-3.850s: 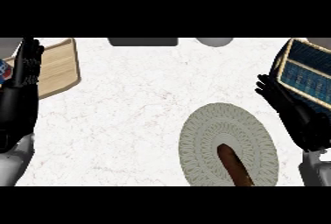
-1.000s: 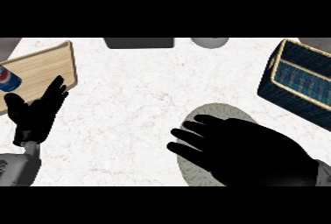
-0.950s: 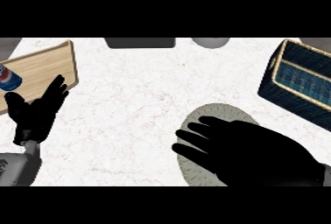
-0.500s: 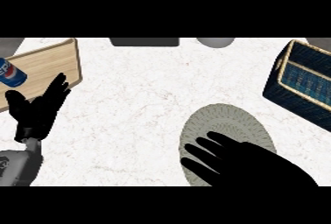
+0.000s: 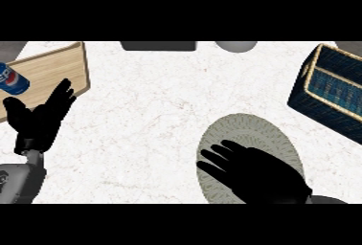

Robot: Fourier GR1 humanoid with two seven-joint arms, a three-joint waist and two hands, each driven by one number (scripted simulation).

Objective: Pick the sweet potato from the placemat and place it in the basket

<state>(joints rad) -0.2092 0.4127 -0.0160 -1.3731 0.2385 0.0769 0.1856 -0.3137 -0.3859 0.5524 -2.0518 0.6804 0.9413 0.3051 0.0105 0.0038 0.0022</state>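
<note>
The right robot hand (image 5: 258,174), fingers spread and straight, covers the lower half of the oval placemat (image 5: 249,129) at five o'clock, hiding the sweet potato. The grasp step is underway; next, fingers must curl round it, then carry toward the basket (image 5: 333,93) at two o'clock. The left robot hand (image 5: 39,122) rests open at nine o'clock.

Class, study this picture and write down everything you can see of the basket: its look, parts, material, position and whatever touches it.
The basket stands at the counter's right edge, close to the placemat, partly cut off by the view. It is rectangular and set at a slant, with dark blue woven-looking walls, a tan rim and a tan bar crossing its open top. Nothing shows inside the visible part. Neither hand touches it; it rests on the white marbled counter.
</note>
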